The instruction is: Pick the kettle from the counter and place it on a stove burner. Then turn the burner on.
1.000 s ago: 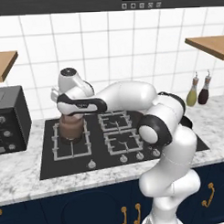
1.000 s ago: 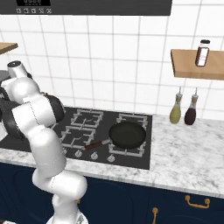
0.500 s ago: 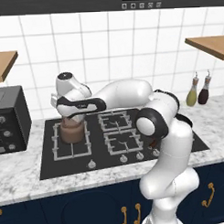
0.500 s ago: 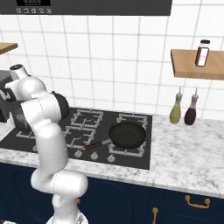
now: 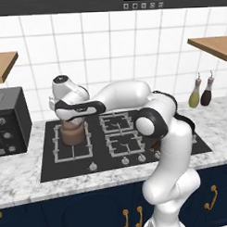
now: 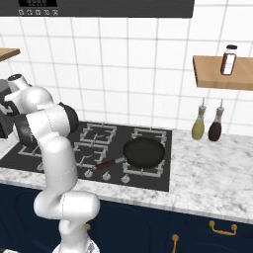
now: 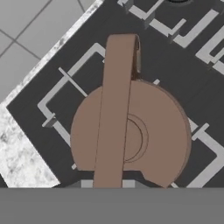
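The brown-copper kettle (image 5: 72, 135) is over the left stove burner (image 5: 60, 150), a long rectangular light-grey grate on the dark cooktop. My gripper (image 5: 71, 121) comes down from above and is shut on the kettle's arched handle. In the hand view the kettle (image 7: 157, 135) is seen from the top, its handle (image 7: 116, 100) running as a flat band across the lid, with the burner's grate bars (image 7: 57, 87) around it. The kettle's base is at grate level; I cannot tell whether it rests on the bars. The marble counter (image 5: 20, 183) runs in front of the stove.
A black frying pan (image 6: 143, 150) sits on the right front burner, its handle pointing left. Stove knobs (image 5: 93, 166) line the cooktop's front edge. A dark oven box (image 5: 9, 121) stands left of the stove. Two bottles (image 5: 200, 94) stand at the back right.
The kettle has stayed over the left burner and dropped slightly. The arm's elbow and upper links have swung a little towards the left.
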Available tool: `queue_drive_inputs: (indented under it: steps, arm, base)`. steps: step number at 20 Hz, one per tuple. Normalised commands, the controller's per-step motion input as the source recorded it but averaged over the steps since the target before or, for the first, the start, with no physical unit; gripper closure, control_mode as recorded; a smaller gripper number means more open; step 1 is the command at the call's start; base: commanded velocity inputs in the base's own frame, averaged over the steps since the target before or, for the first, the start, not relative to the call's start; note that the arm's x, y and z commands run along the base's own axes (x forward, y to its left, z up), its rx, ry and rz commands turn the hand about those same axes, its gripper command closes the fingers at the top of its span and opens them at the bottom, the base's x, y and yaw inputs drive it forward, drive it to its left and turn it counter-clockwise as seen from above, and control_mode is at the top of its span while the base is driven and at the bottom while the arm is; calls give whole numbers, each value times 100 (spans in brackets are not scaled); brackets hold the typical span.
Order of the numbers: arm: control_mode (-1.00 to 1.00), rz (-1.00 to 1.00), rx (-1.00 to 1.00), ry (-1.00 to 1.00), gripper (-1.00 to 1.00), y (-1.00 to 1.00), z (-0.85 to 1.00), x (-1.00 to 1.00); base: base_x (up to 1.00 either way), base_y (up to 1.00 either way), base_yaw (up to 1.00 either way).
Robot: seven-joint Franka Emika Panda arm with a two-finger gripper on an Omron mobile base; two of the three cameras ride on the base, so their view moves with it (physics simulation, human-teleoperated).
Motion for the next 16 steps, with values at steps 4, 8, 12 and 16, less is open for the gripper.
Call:
queue_drive_inputs:
  steps: [4, 8, 12, 16]
  arm:
    - [-100, 0, 0, 0, -100, 0, 0, 0]
    - [-100, 0, 0, 0, -100, 0, 3, 1]
    - [-100, 0, 0, 0, -100, 0, 23, 5]
    - [-100, 0, 0, -2, -100, -7, 63, -12]
  base:
    - [0, 0, 0]
    - [0, 0, 0]
    - [0, 0, 0]
    - [0, 0, 0]
